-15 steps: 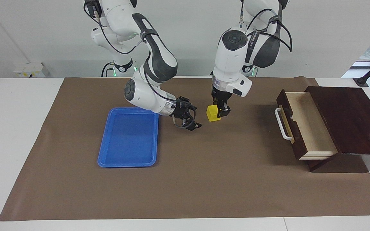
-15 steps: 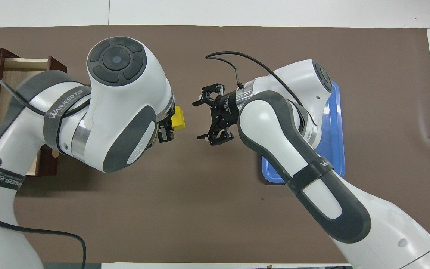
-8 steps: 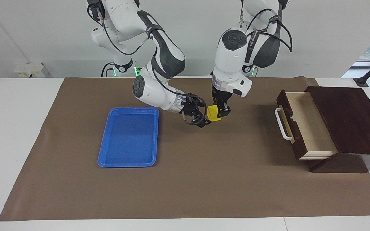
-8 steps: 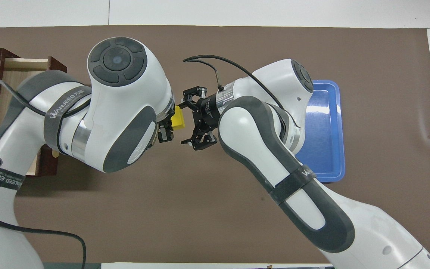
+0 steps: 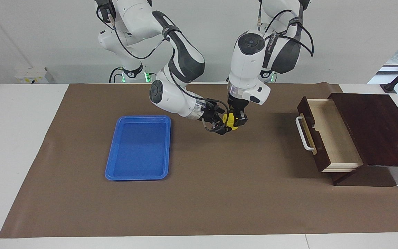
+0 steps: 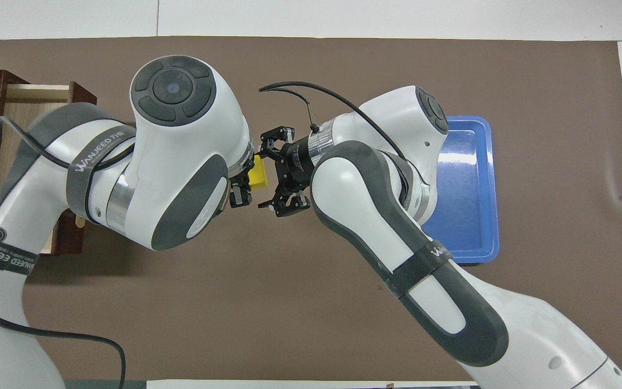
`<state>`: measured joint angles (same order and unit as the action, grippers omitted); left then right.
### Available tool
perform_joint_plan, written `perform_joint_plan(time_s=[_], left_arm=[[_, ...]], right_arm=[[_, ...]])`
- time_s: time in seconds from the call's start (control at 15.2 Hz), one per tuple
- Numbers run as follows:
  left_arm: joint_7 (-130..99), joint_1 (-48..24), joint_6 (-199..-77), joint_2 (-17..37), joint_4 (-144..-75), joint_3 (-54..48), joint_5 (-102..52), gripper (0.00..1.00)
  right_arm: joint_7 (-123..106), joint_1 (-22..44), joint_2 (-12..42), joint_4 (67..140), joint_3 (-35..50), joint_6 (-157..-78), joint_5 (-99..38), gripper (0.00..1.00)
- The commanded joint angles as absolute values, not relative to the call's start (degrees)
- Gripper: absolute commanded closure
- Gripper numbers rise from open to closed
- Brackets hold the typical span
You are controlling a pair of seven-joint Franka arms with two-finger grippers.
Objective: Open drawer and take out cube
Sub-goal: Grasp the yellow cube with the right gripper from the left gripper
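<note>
The yellow cube (image 5: 231, 120) hangs in the air over the brown mat in the middle of the worktop, pinched in the left claw (image 5: 237, 120), which comes straight down on it with its fingertips closed against two opposite faces. It looks like a light, stiff block with flat, smooth sides, so it should not crush, though it could slip or twist if taken by an edge; the free faces crosswise to the left claw's grip seem the sound place for a second hold. The right claw (image 5: 224, 121) reaches in sideways around the cube with its fingertips still wide apart; whether they touch it yet cannot be told. The drawer (image 5: 327, 133) stands pulled open and empty at the left arm's end, and a blue tray (image 5: 138, 148) lies toward the right arm's end. A second ago the right claw hung wide open beside the tray, a short gap from the cube; since then it has crossed over and begun to narrow, while the left claw has kept its grip.
</note>
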<state>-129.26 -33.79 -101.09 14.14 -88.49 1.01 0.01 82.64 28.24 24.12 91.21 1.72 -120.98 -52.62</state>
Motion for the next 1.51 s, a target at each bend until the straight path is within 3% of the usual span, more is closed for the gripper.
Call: perform_joint_plan(time_s=[0.0,0.66,0.72,0.79,0.85,1.18,1.45], left_arm=[[-130.25,-34.28,-102.22,14.06,-88.59,1.49,1.32,1.0],[-129.99,-34.37,-102.22,13.97,-88.51,1.41,1.32,1.0],[-129.73,-34.28,-102.13,13.97,-88.51,1.32,1.32,0.72],[-129.38,-34.19,-101.87,13.97,-88.51,1.32,1.32,0.08],[-129.38,-33.84,-101.69,13.97,-88.51,1.32,1.32,0.0],[-126.75,-30.77,-102.04,13.1,-91.83,1.58,3.85,0.0],[-119.9,-28.49,-102.57,8.54,-101.84,1.58,13.34,0.0]], right_arm=[[84.98,29.0,24.79,90.18,1.85,-119.97,-50.54,1.0],[85.43,27.77,24.79,88.86,1.85,-119.0,-50.1,1.0],[85.43,27.77,24.79,88.86,1.85,-119.0,-50.1,1.0],[85.43,27.77,24.79,88.86,1.85,-119.0,-50.1,1.0],[85.43,27.77,24.87,88.86,1.85,-119.0,-50.1,1.0],[85.52,26.54,24.96,88.86,1.85,-117.96,-50.27,1.0],[85.69,24.36,26.01,85.17,1.58,-113.92,-50.19,1.0]])
